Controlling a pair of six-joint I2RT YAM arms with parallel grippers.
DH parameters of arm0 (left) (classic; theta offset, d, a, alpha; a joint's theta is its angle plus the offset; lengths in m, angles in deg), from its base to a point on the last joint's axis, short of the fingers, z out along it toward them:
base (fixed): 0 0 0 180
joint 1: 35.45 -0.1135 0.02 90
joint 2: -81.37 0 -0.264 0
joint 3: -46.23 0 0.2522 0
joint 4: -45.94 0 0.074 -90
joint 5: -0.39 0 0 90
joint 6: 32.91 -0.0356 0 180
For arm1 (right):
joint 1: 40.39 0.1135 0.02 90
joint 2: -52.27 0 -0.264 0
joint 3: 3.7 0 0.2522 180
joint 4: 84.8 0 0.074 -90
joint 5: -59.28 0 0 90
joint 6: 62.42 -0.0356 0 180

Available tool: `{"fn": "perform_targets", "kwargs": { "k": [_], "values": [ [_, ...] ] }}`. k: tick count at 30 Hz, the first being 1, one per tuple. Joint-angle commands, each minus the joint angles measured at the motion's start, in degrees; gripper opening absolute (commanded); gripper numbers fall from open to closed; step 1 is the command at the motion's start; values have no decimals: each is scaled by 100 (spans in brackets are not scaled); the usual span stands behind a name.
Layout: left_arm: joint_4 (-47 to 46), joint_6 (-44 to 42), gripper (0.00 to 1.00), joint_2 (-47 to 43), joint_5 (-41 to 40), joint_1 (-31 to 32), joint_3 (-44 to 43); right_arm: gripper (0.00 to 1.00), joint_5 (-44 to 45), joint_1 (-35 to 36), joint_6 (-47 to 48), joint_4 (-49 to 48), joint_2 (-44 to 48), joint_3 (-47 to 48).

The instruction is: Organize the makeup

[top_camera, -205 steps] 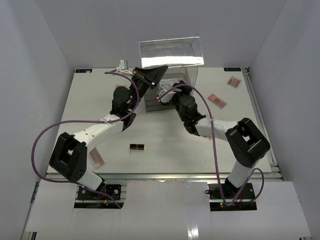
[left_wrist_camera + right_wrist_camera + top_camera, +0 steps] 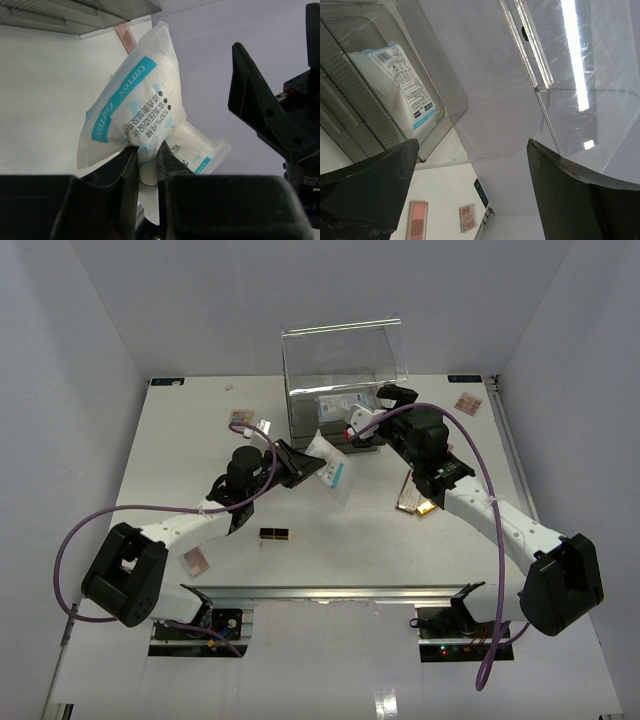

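My left gripper (image 2: 296, 466) is shut on the lower edge of a pale-blue "COTTON" sachet packet (image 2: 331, 466) and holds it off the table in front of the clear acrylic box (image 2: 340, 365). In the left wrist view the sachet packet (image 2: 140, 100) fans up from the left gripper (image 2: 148, 150), with part of it folded out behind. My right gripper (image 2: 385, 408) stands open at the box's right front corner, nothing between its fingers (image 2: 370, 180). Another packet (image 2: 395, 80) lies inside the box. A black-and-gold lipstick (image 2: 275, 533) lies on the table.
Palettes lie at the front left (image 2: 196, 560), the back left (image 2: 241, 418) and the back right (image 2: 467, 402). A gold flat compact (image 2: 414, 503) shows under the right forearm. The right wrist view shows a pink palette (image 2: 416, 220) and a multicolour one (image 2: 468, 217).
The left gripper has come back from the box's top toward the near left, now with the sachet packet in it. The right gripper has shifted from the box's front to its right corner.
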Motion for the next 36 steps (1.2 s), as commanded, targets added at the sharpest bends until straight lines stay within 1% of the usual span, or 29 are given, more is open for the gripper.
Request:
{"fn": "perform_targets", "kwargs": {
  "k": [1,9,14,20,28,33,36],
  "values": [
    [-360,85,1,231,-232,53,-454,96,35,-39,-123,-433,195,18],
    [-622,348,1,511,-389,70,-648,96,61,-39,-97,-494,230,-99],
    [-875,505,1,655,-626,79,-677,96,56,-39,-106,-459,231,-84],
    [-966,666,1,874,-902,79,-834,96,52,-39,-132,-486,238,-140],
    [-757,817,1,993,-1681,149,-1268,96,33,-32,-209,-490,260,-142],
    [-424,691,1,1214,-2280,241,-1723,96,31,-39,-259,-499,317,-170],
    [-291,838,1,1331,-2573,277,-1863,96,41,-39,-271,-503,355,-197]
  ]
}}
